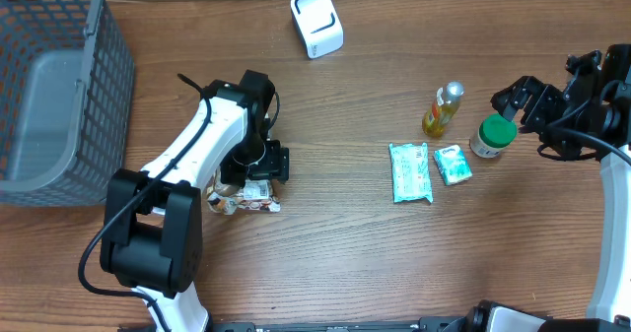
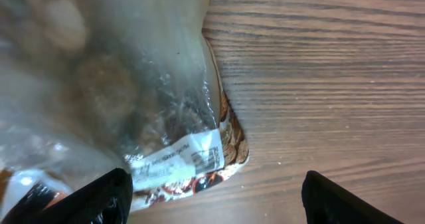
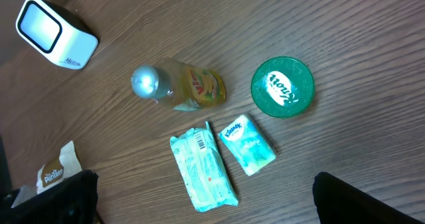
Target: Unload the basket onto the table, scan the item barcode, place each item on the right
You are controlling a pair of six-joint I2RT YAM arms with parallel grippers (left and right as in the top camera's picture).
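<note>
Left hand [image 1: 264, 163] over the snack bag [image 2: 133, 84] on the bench [image 1: 345, 253].
Its fingers [image 2: 99, 197] stand wide, the bag partly between them; the right hand [image 1: 507, 102], wide and empty, is near the jar [image 1: 492, 135].

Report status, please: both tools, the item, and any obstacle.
Left tool open over the snack bag. Bag's barcode label faces up. Right tool open, empty, near the green-lidded jar. Nothing between bag and scanner.

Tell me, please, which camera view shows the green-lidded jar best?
The right wrist view: the green-lidded jar sits large and unobstructed, its lid lettering visible. The overhead view shows it only small, from above. The left wrist view does not show it.
</note>
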